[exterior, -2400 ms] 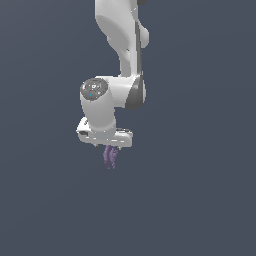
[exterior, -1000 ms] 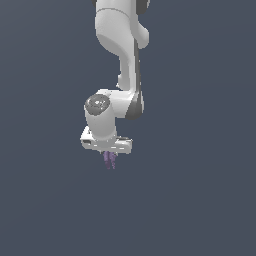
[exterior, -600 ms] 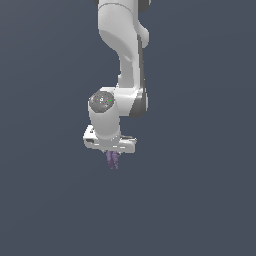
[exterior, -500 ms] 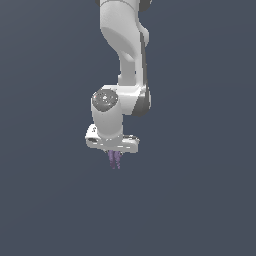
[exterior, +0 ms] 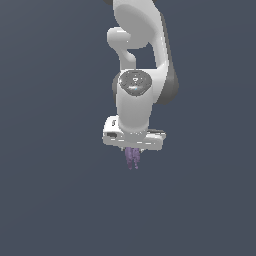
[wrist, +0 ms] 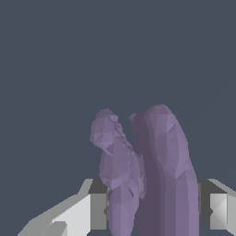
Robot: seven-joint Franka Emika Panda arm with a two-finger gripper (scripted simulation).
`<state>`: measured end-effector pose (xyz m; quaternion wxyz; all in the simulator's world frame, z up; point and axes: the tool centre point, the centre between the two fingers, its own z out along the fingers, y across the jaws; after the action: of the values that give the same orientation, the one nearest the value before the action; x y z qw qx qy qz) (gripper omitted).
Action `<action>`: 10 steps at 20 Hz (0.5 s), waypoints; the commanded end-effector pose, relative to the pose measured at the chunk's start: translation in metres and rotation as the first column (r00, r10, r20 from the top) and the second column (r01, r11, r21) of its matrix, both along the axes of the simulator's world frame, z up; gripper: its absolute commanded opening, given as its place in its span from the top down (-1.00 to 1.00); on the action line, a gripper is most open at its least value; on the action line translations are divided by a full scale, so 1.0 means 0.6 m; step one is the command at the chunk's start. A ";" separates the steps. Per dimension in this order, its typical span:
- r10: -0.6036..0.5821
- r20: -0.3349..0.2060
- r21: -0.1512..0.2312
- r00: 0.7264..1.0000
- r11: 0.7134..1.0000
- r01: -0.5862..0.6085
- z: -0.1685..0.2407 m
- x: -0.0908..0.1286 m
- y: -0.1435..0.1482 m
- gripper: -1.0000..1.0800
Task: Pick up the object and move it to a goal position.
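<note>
The object [exterior: 132, 157] is a small muted-purple lump with finger-like lobes. It hangs below my white gripper [exterior: 133, 150] in the exterior view, held off the ground. In the wrist view the object [wrist: 147, 170] fills the middle, with two long ridged lobes sticking out between my fingers [wrist: 90, 209], one on each side. My gripper is shut on it. The part of the object inside the hand is hidden.
The white arm [exterior: 135, 100] reaches down from the top of the exterior view. All around is a plain dark blue-grey background with no other objects in sight.
The arm has shifted a little to the exterior view's right and turned its wrist, carrying the purple object along. The grip has not changed.
</note>
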<state>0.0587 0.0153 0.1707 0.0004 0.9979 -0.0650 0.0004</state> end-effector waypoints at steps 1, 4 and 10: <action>0.000 0.000 0.000 1.000 1.000 0.000 0.032 0.012 0.035 1.00; 0.000 0.000 0.000 1.000 1.000 0.000 0.068 0.027 0.077 1.00; 0.000 -0.001 0.001 1.000 1.000 0.000 0.126 0.053 0.142 1.00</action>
<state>0.0871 0.0924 0.2386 0.0000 0.9979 -0.0643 0.0007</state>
